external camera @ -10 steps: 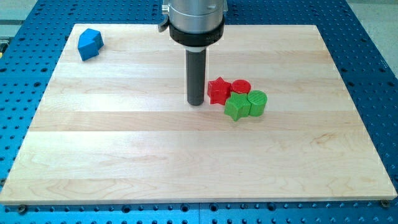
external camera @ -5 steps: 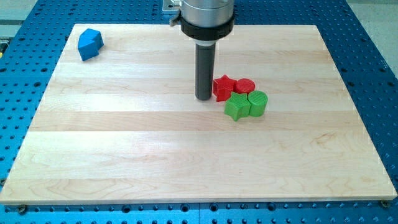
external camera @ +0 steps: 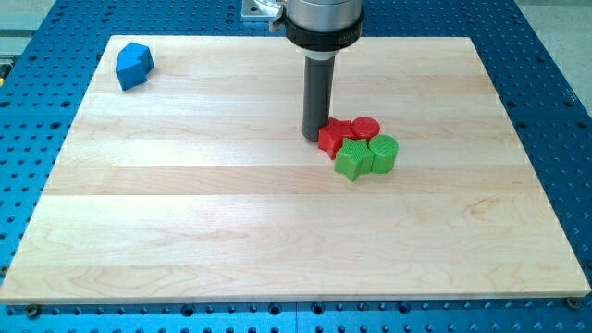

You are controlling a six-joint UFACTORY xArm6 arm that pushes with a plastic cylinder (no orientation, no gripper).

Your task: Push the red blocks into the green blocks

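Observation:
A red star block (external camera: 334,137) and a red cylinder (external camera: 364,129) lie right of the board's middle, touching each other. Just below them sit a green star-like block (external camera: 351,159) and a green cylinder (external camera: 383,153), touching the red ones. My tip (external camera: 315,139) stands on the board at the upper left edge of the red star, touching or nearly touching it.
A blue block (external camera: 134,65) lies near the top left corner of the wooden board (external camera: 185,213). The board rests on a blue perforated table (external camera: 555,111).
My tip has moved to the view's right and slightly up, closing the gap to the red star. The red star has shifted a little to the right against the other blocks.

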